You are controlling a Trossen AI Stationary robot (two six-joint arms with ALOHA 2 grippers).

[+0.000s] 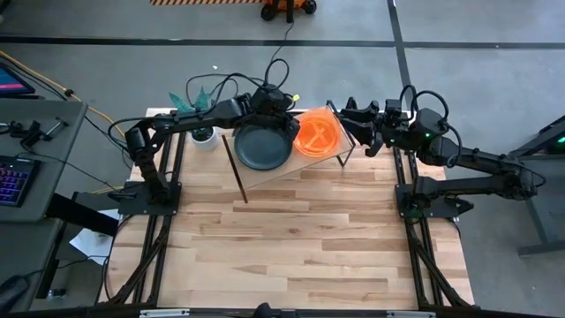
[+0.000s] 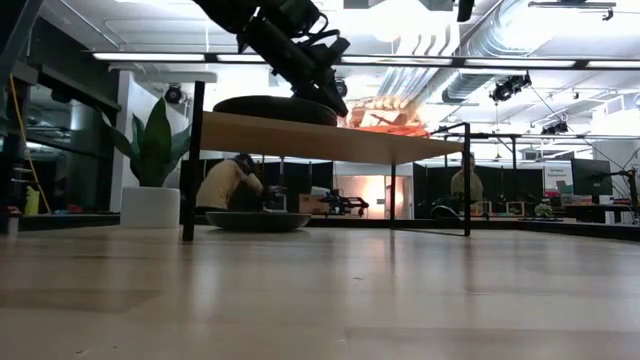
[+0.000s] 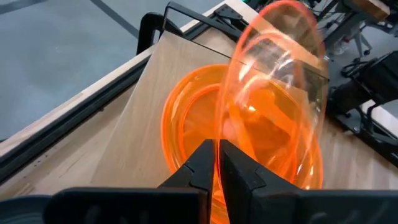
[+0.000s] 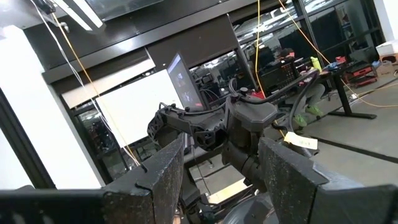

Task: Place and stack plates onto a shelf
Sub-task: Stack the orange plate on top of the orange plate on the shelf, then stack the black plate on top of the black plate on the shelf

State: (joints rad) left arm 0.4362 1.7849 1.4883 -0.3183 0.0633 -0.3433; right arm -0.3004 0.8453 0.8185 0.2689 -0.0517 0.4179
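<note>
- The shelf [image 1: 265, 172] stands at the far edge of the counter [image 1: 300, 238], about in the middle between the left and right edges.
- A black plate [image 1: 263, 147] lies flat on the left half of the shelf board.
- An orange plate [image 1: 328, 141] lies flat on the right half of the board, just beside the black plate.
- The left gripper [image 1: 296, 124] reaches from the far left corner over the shelf, and its jaws are closed on the rim of a second orange plate [image 3: 280, 93].
- In the left wrist view, this second orange plate is tilted steeply, almost on its edge, above the flat orange one [image 3: 186, 130].
- In the low view, the left arm comes down to the shelf top beside the black plate [image 2: 275, 108], and the orange plates [image 2: 385, 115] show as a bright blur to the right of it.
- One more dark plate [image 2: 258, 221] lies on the counter under the shelf, between its black wire legs.
- The right gripper [image 1: 353, 119] hovers near the right end of the shelf, above the far edge of the counter; its jaws stand open and hold nothing.
- A potted plant [image 1: 201, 132] stands at the far left corner, just beside the shelf.
- In the low view, a person [image 2: 225, 185] in a light top is bent over in the room behind the counter.
</note>
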